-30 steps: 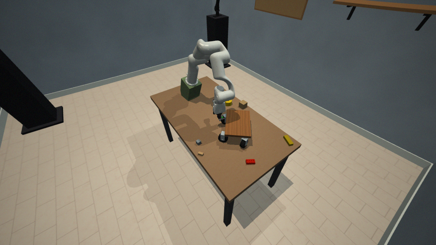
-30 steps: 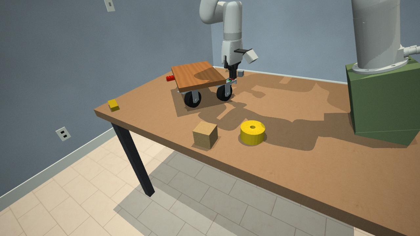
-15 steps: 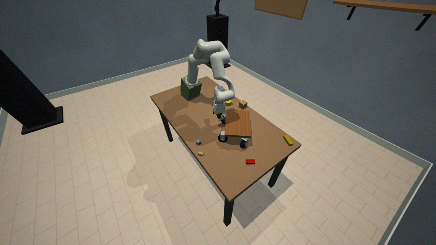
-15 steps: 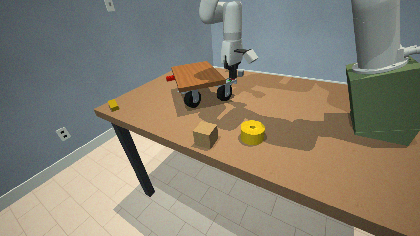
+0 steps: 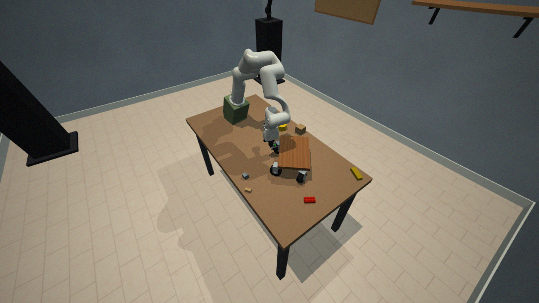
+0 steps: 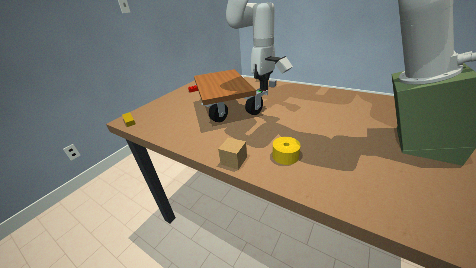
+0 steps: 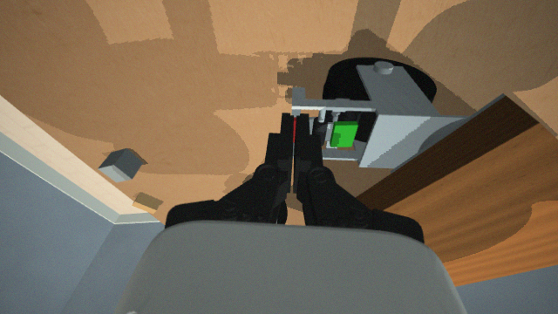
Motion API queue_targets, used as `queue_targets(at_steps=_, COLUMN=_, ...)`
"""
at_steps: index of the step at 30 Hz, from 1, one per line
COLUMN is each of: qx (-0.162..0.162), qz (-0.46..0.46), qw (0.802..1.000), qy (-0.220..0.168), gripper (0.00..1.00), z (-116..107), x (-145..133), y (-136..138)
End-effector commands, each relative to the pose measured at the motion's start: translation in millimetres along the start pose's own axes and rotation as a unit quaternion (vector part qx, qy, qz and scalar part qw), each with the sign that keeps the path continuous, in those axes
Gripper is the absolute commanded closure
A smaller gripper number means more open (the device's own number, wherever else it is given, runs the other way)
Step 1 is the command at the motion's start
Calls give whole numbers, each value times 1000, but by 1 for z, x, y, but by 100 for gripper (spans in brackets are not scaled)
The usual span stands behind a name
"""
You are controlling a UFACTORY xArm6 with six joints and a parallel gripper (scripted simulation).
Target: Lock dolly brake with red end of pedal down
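Observation:
The dolly has a wooden deck on black casters and stands near the middle of the table. My gripper is shut and points straight down at the dolly's corner caster. In the wrist view, its fingertips sit on the outer end of the brake pedal. A thin red strip of the pedal shows through the slit between the fingers. The pedal's green end lies beside the fingers, toward the caster bracket. I cannot tell the pedal's tilt.
A yellow cylinder and a tan cube stand near the dolly. A small grey cube, a small tan block, a red brick and a yellow block lie around. The arm's green base is at the table's end.

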State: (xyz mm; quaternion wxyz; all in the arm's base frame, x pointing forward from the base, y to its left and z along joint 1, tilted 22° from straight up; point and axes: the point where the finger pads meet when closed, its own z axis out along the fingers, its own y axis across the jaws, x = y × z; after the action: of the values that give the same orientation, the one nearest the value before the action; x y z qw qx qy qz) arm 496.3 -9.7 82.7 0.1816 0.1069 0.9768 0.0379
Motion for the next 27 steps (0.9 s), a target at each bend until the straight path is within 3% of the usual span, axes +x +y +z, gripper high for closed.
queue_targets(at_steps=1, qx=0, qz=0, qw=1000, qy=-1, gripper=100, z=1, x=-1, y=0)
queue_targets(at_steps=27, qx=0, qz=0, qw=1000, qy=-1, gripper=100, z=8, x=-1, y=0)
